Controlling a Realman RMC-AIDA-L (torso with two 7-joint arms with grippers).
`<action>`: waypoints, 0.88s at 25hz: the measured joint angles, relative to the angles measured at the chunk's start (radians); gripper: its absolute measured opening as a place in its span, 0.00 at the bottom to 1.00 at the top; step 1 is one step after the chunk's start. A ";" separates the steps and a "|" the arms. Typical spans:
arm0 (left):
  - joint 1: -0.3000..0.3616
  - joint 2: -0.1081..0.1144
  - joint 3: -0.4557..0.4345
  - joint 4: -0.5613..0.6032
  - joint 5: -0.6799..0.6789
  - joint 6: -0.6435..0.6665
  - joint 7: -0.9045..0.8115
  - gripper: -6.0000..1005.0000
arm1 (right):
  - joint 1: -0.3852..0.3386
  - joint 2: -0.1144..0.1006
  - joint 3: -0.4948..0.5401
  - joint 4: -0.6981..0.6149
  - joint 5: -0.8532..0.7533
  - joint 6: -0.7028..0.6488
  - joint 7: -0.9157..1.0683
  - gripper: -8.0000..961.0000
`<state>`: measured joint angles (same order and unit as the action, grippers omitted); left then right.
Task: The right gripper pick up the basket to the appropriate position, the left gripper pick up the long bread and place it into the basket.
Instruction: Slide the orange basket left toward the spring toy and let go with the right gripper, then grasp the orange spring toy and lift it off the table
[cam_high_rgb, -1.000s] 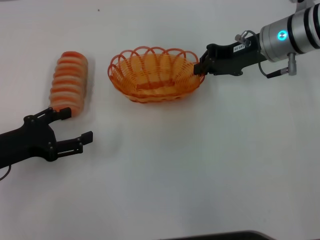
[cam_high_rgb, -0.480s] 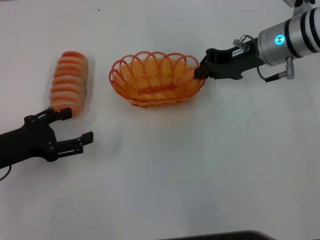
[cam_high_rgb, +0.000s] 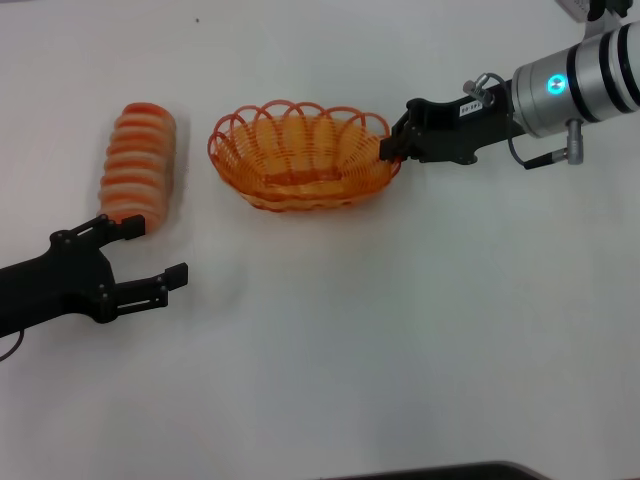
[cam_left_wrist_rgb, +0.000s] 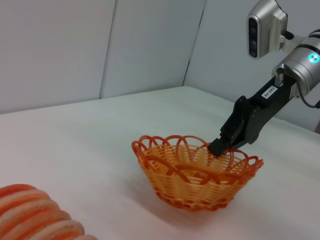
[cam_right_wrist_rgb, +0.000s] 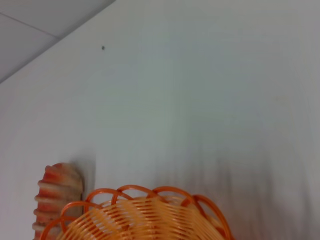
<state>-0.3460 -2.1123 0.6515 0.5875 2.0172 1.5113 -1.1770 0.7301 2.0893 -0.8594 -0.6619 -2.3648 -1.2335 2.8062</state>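
The orange wire basket (cam_high_rgb: 300, 155) sits at the middle back of the white table, also in the left wrist view (cam_left_wrist_rgb: 195, 172) and the right wrist view (cam_right_wrist_rgb: 145, 217). My right gripper (cam_high_rgb: 392, 147) is shut on the basket's right rim; it also shows in the left wrist view (cam_left_wrist_rgb: 220, 146). The striped long bread (cam_high_rgb: 138, 163) lies at the left, apart from the basket, also in the left wrist view (cam_left_wrist_rgb: 35, 215) and the right wrist view (cam_right_wrist_rgb: 56, 192). My left gripper (cam_high_rgb: 155, 250) is open and empty, just in front of the bread's near end.
The white table (cam_high_rgb: 400, 330) carries only these things. A dark edge (cam_high_rgb: 430, 472) runs along the bottom of the head view. Grey wall panels (cam_left_wrist_rgb: 100, 45) stand behind the table. A white camera unit (cam_left_wrist_rgb: 267, 27) hangs above my right arm.
My right gripper has shifted the basket a little to the left, toward the bread. The left arm and the bread have not moved.
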 joint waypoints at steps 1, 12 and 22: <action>0.000 0.000 0.000 0.000 0.000 0.000 0.000 0.92 | 0.000 0.000 0.001 0.007 0.005 0.000 0.002 0.08; -0.006 0.001 -0.002 0.000 0.000 0.007 -0.005 0.92 | -0.012 -0.002 0.004 0.039 0.088 -0.049 0.003 0.40; -0.005 0.003 -0.006 0.001 -0.008 0.010 -0.006 0.92 | -0.108 -0.031 0.051 -0.040 0.196 -0.066 -0.090 0.76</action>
<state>-0.3514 -2.1095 0.6457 0.5890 2.0096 1.5214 -1.1831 0.6221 2.0585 -0.8083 -0.7018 -2.1692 -1.2997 2.7166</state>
